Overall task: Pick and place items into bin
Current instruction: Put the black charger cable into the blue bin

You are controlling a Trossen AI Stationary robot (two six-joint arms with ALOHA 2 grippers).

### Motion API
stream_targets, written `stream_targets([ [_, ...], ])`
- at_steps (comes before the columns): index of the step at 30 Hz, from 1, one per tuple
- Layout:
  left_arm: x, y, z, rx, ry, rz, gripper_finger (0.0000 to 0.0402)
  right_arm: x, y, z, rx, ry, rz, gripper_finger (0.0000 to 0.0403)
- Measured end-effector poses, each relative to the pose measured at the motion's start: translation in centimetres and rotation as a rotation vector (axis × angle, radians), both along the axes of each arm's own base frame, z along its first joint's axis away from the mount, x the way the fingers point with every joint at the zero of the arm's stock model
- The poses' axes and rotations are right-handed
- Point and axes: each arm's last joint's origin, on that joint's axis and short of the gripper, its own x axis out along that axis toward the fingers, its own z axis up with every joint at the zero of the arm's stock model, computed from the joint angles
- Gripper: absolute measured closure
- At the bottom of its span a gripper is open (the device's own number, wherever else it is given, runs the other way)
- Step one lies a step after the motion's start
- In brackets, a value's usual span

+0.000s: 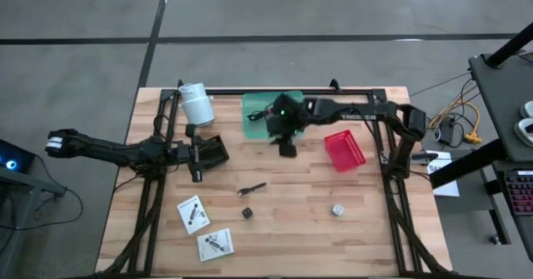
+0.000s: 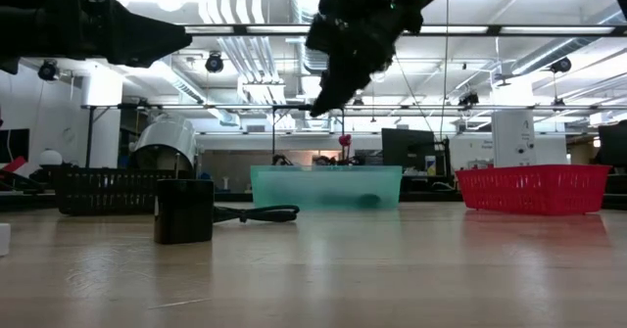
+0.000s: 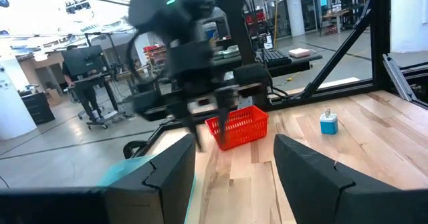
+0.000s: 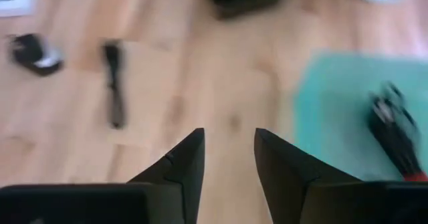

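My right gripper [image 1: 287, 148] [image 4: 227, 150] is open and empty. It hangs above the bare wood just near of the green bin [image 1: 260, 112] [image 4: 354, 110], which holds a black cable bundle [image 4: 394, 127]. On the table lie a thin black bundled cable, a dark cube [image 1: 247, 213] [image 4: 30, 51], a pale cube [image 1: 338, 210] [image 3: 328, 122] and two white packets [image 1: 192, 214] [image 1: 216, 244]. My left gripper [image 1: 198, 156] [image 3: 234, 164] is open and waits at the black basket [image 1: 215, 150].
A red basket [image 1: 344, 150] [image 2: 534, 189] sits right of my right gripper. A white canister [image 1: 197, 102] stands at the far left by the green bin. Bare wood lies between the thin cable and the red basket. A person stands far off in the room.
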Motion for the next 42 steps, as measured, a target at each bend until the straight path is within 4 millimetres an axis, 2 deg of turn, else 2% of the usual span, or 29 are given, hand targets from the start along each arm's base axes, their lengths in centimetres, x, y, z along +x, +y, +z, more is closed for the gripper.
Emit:
stream_targets([
  [8, 0.0, 0.0, 0.0, 0.0, 0.0, 0.0, 0.0214, 1.0, 7.4, -1.1, -0.069, -0.068, 0.258, 0.0253],
  [12, 0.0, 0.0, 0.0, 0.0, 0.0, 0.0, 0.0214, 1.1, 9.9, -2.0, -0.086, -0.134, 0.329, 0.0244],
  [15, 0.0, 0.0, 0.0, 0.0, 0.0, 0.0, 0.0214, 1.0, 10.9, -2.9, -0.091, -0.19, 0.351, 0.0241],
  [23, 0.0, 0.0, 0.0, 0.0, 0.0, 0.0, 0.0214, 0.5, 10.8, -4.8, -0.094, -0.241, 0.338, 0.0247],
  [26, 0.0, 0.0, 0.0, 0.0, 0.0, 0.0, 0.0214, 0.6, 10.8, -6.1, -0.097, -0.262, 0.336, 0.025],
  [30, 0.0, 0.0, 0.0, 0.0, 0.0, 0.0, 0.0214, 1.1, 10.8, -7.8, -0.106, -0.258, 0.346, 0.0248],
  [42, 0.0, 0.0, 0.0, 0.0, 0.002, 0.0, 0.0214, 3.8, 10.6, -11.5, -0.106, -0.127, 0.278, 0.0256],
])
